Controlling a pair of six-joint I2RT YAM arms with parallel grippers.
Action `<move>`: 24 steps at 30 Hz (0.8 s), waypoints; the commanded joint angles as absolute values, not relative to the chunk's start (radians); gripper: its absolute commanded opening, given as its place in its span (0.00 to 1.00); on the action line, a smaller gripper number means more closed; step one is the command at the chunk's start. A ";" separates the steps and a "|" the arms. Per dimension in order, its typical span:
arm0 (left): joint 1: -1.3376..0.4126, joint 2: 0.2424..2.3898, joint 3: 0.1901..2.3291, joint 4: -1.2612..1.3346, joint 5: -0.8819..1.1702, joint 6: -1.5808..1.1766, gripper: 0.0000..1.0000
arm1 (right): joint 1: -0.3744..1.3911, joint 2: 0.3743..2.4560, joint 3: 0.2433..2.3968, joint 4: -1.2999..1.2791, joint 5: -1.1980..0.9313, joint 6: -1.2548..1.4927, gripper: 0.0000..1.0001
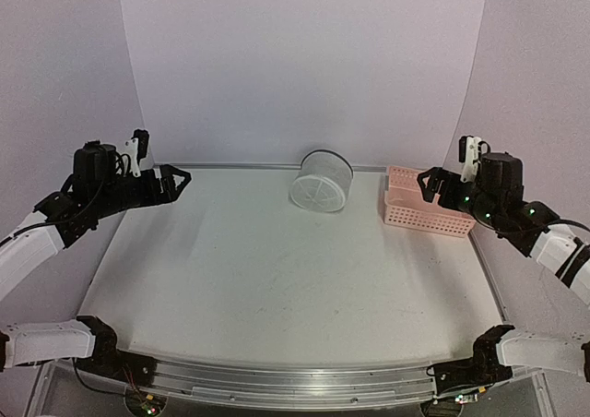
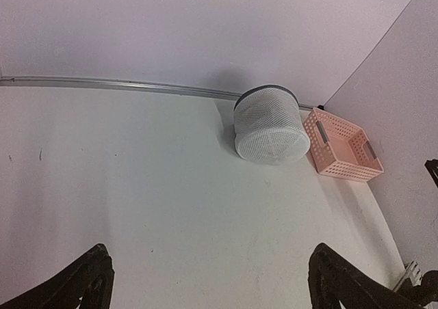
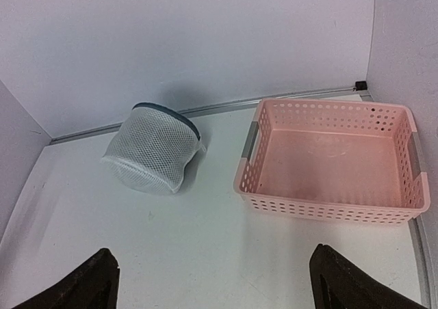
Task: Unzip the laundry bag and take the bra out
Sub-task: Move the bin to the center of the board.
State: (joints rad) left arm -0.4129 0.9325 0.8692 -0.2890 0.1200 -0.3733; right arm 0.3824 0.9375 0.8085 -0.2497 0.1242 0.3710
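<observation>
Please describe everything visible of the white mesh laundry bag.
The laundry bag is a white mesh cylinder with a dark rim at its far end. It lies tilted on the table near the back wall, one round face turned to the front. The pink basket stands beside it, apart. Nothing grips it; its contents do not show.

We hold our left gripper (image 1: 181, 179) and right gripper (image 1: 430, 183) raised at opposite sides, both pointing inward with fingers spread wide apart.
</observation>
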 commanded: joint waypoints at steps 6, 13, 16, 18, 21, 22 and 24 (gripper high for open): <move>-0.419 0.877 0.903 -0.246 0.146 -0.283 1.00 | 0.391 0.962 0.914 -0.296 0.249 0.314 0.98; -0.420 0.871 0.961 -0.303 0.169 -0.245 1.00 | 0.392 1.035 0.935 -0.320 0.306 0.275 0.98; -0.420 0.861 0.967 -0.310 0.167 -0.229 1.00 | 0.393 1.091 0.957 -0.334 0.362 0.269 0.98; -0.421 0.856 0.963 -0.311 0.164 -0.222 1.00 | 0.392 1.138 0.978 -0.344 0.400 0.264 0.98; -0.421 0.853 0.944 -0.311 0.153 -0.212 1.00 | 0.392 1.213 1.009 -0.360 0.444 0.259 0.98; -0.421 0.852 0.939 -0.311 0.148 -0.211 1.00 | 0.393 1.240 1.018 -0.364 0.455 0.259 0.97; -0.420 0.853 0.925 -0.312 0.147 -0.208 1.00 | 0.392 1.296 1.043 -0.365 0.466 0.260 0.95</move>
